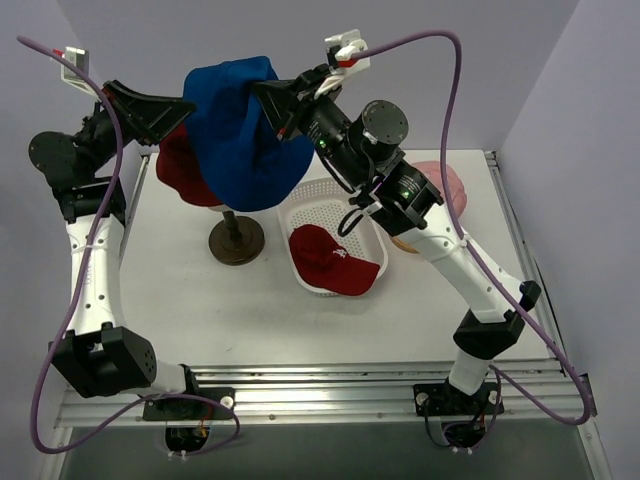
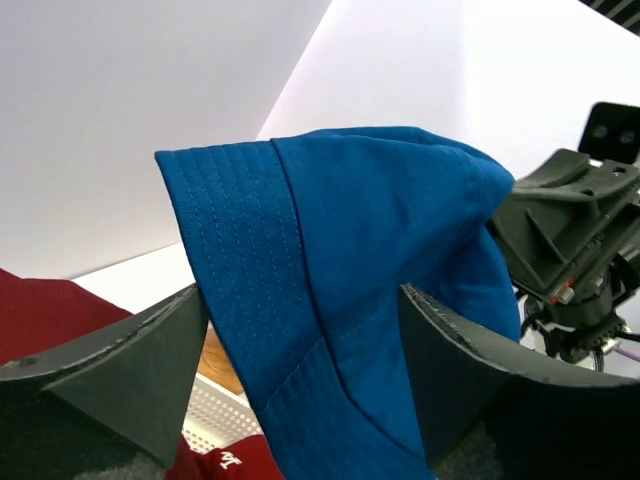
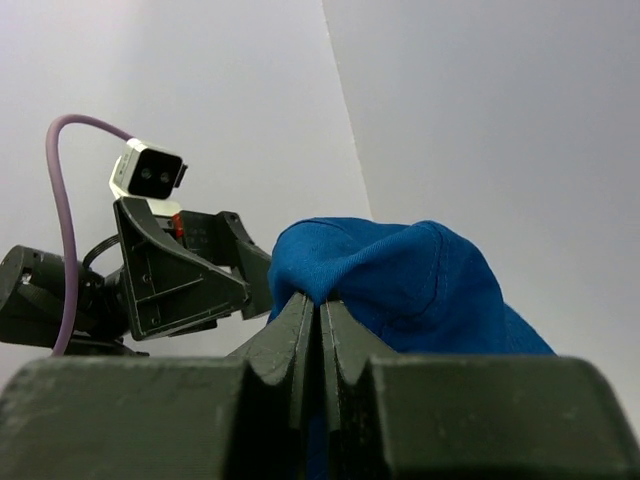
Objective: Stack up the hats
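The blue bucket hat [image 1: 240, 130] hangs in the air at the back of the table, over the stand. My right gripper [image 1: 277, 106] is shut on a fold of its crown, as the right wrist view [image 3: 320, 300] shows. My left gripper [image 1: 183, 117] is open, and the blue brim [image 2: 300, 300] hangs between its spread fingers [image 2: 150, 360]. The dark red bucket hat [image 1: 180, 170] sits on the stand below and left of the blue one. The red peaked cap [image 1: 330, 260] lies in the basket. The pink peaked cap [image 1: 447, 180] lies at the right, partly behind my right arm.
The white perforated basket [image 1: 300, 215] stands mid-table, right of the stand's round dark base [image 1: 237, 240]. The mannequin head is hidden under the hats. White walls close the back and sides. The table's metal rail [image 1: 330, 385] runs along the near edge.
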Motion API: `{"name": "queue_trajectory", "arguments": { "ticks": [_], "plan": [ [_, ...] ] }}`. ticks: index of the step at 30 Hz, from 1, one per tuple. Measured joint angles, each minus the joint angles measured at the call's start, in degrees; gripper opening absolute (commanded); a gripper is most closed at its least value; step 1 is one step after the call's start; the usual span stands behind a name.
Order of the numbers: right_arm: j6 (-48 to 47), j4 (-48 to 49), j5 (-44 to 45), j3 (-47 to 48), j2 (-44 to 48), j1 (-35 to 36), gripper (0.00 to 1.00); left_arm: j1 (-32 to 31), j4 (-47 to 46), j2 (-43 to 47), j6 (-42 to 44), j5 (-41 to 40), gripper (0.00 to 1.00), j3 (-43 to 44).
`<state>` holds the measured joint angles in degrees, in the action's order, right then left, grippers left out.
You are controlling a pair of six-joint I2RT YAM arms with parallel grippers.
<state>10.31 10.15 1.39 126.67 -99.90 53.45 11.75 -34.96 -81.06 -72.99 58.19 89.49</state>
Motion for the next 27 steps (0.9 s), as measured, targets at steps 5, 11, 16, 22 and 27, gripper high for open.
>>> {"name": "queue_trajectory", "arguments": {
  "ticks": [5, 11, 16, 22, 27],
  "plan": [
    [1.95, 1.03, -1.44, -0.04, -0.52, -3.34, 0.0, 0.07, -3.21, -2.14, -3.04, 0.52, 0.33, 0.07],
    [3.85, 4.07, -4.28, 1.92, -4.7, -7.43, 0.0, 0.48, -2.32, -5.03, -3.34, -0.72, 0.02, 3.52],
    [4.7, 4.35, -7.1, 4.76, -10.47, -8.98, 0.0, 0.85, -1.22, -7.39, -3.28, -1.9, 0.02, 7.06],
    [4.68, 5.51, -8.81, 5.29, -12.72, -9.01, 0.0, 4.15, 0.33, -7.61, -3.34, -2.99, 0.02, 7.02],
    [5.11, 7.65, -9.6, 9.29, -15.67, -9.01, 0.15, 9.29, -0.5, -6.71, -5.64, -4.94, 0.02, 1.51]
  ]
}}
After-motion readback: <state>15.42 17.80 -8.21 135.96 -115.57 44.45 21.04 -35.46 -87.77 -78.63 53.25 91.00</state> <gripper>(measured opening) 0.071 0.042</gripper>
